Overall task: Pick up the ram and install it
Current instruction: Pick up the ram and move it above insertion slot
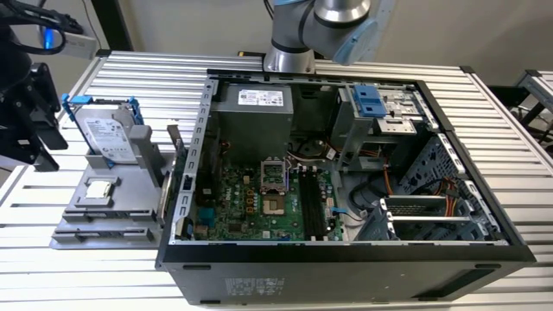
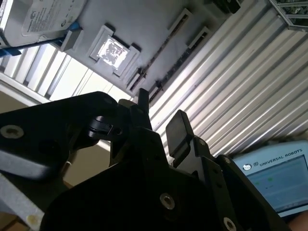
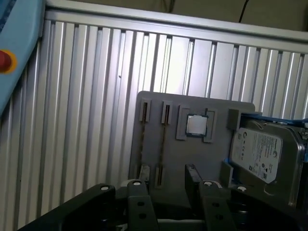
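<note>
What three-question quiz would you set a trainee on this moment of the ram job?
1. True or false: the gripper is shut on the ram.
2. On the grey holder, what lies between the ram and the hard drive? A) a small square silver chip B) a screwdriver C) a fan
3. Fill in: the holder lies to the exterior view's ____ of the computer case.

Key:
1. False. The gripper is open and holds nothing. The ram stands on edge in the holder.
2. A.
3. Left.
</note>
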`<state>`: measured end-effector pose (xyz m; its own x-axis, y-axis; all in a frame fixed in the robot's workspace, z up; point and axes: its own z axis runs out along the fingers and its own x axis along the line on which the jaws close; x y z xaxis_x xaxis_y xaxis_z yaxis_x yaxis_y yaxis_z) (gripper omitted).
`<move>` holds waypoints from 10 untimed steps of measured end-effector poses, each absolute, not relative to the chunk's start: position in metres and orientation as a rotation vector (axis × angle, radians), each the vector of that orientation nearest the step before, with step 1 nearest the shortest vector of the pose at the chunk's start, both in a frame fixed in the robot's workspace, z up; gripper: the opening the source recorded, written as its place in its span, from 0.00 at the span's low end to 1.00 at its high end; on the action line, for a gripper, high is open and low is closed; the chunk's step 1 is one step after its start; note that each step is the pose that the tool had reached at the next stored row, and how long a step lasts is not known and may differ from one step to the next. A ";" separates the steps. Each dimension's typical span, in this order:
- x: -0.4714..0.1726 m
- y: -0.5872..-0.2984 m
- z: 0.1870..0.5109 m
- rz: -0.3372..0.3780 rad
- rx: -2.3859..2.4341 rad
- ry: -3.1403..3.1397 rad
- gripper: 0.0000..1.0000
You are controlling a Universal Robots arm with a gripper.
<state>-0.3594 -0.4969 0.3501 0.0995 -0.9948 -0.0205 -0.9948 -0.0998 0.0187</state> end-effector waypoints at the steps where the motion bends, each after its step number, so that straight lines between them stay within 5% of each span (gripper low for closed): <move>1: -0.359 -0.497 0.349 -0.044 2.323 -2.114 1.00; 10: -0.359 -0.497 0.337 -0.044 2.302 -2.135 1.00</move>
<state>-0.3595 -0.4970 0.3367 0.0752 -0.9970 -0.0194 -0.9969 -0.0756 0.0200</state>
